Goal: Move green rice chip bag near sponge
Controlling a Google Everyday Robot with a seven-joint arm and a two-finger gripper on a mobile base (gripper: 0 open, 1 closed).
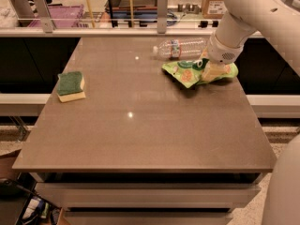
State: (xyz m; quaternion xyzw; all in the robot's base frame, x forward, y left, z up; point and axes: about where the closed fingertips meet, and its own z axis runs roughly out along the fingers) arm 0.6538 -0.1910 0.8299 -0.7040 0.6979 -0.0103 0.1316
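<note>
Beneath the jaws lies the crumpled green rice chip bag [183, 72]

Brown tabletop [140, 144], pale ledge [103, 32] behind.

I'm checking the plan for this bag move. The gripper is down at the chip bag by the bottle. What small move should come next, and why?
Probably a short lift of the chip bag, once the hold is sure. The gripper is down on the bag at the far right, the sponge lies near the left edge, and the bottle lies behind, where dragging might bump it.
</note>
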